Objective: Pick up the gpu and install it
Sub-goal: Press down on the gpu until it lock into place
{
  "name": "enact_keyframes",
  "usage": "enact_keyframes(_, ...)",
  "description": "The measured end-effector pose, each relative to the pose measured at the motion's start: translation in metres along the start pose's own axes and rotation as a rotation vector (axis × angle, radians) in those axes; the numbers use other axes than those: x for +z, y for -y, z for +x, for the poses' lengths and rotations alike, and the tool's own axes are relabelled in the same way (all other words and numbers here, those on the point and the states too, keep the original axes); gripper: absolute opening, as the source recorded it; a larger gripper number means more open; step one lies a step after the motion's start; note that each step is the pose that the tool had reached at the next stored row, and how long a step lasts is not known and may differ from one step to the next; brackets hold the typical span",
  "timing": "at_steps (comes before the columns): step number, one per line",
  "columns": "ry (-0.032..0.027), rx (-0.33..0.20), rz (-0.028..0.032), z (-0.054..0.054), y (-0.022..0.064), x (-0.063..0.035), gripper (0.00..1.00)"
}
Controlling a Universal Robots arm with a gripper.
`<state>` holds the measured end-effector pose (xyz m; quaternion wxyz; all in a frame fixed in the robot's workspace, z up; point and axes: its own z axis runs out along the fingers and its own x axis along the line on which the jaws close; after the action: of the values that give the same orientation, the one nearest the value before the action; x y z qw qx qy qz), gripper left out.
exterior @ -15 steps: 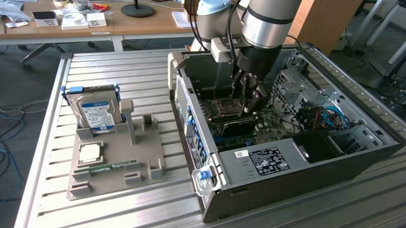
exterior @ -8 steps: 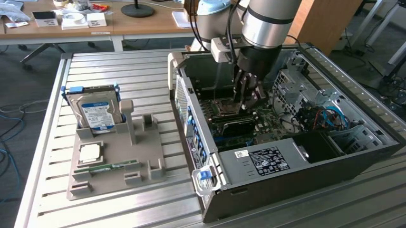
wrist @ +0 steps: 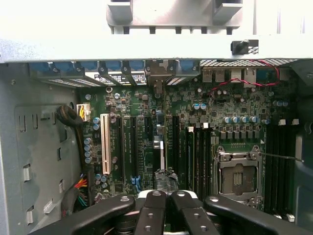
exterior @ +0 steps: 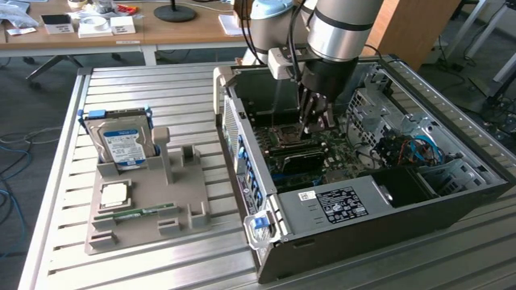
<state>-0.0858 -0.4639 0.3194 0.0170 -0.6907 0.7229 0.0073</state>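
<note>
I get even, bright daylight on the slatted surface (exterior: 145, 84), with soft shadows inside the computer case (exterior: 451, 199). On my wrist feed the case's upper rim (wrist: 146, 49) is glared white, and the near pincer (wrist: 166, 215) looks soft.

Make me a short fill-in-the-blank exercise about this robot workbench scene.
1. The gripper hangs over the green ___ inside the open computer case.
2. The hard drive stands upright in the gray holder, on the exterior view's ___ of the case.
3. The gripper's jaws are ___.
Missing words: motherboard; left; shut.
</note>
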Motion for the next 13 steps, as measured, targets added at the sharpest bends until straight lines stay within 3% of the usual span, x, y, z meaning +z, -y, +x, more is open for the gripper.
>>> enact_keyframes(8, 0.0001, 0.0, 0.0, 0.0, 0.0, 0.0003, 0.11)
enact_keyframes(13, 0.0, 0.0, -0.0001, 0.0002, -0.0001, 0.0061, 0.11)
